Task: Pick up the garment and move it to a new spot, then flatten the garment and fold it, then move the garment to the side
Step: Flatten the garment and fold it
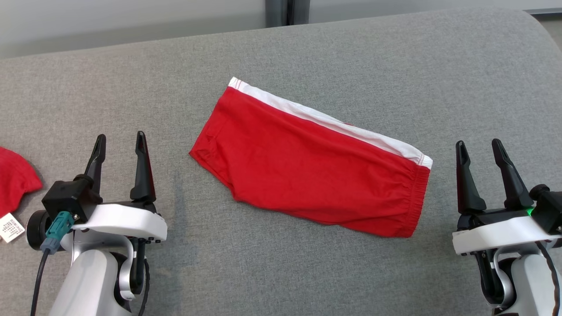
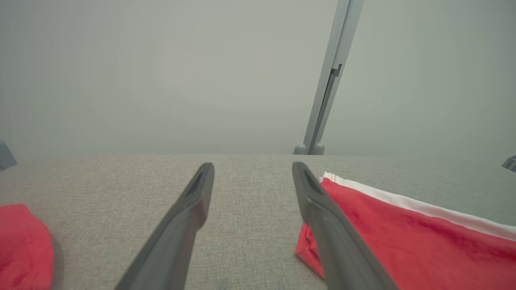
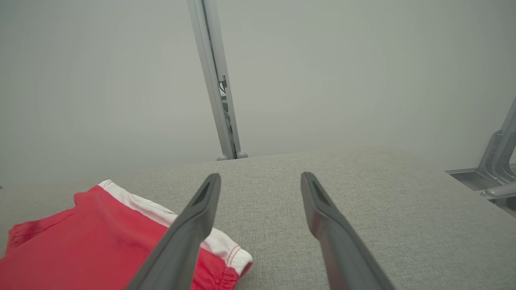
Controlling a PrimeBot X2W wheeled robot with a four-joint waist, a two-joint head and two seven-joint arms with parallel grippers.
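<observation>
L gripper [image 1: 121, 136], R gripper [image 1: 477, 142] — fingers apart, nothing held; red garment [image 1: 307, 166] btwn them, seemingly folded.

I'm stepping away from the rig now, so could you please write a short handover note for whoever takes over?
Left gripper: open, empty, left of the shorts, not touching them.
Right gripper: open, empty, just right of the waistband end.
Shorts: red, lying flat mid-cushion, apparently folded in half, white stripe along the far edge.
Another red cloth sits at the cushion's left edge.
Done, it seems: flattening and one fold.
Left: any further fold, then moving the shorts to the side.
</observation>
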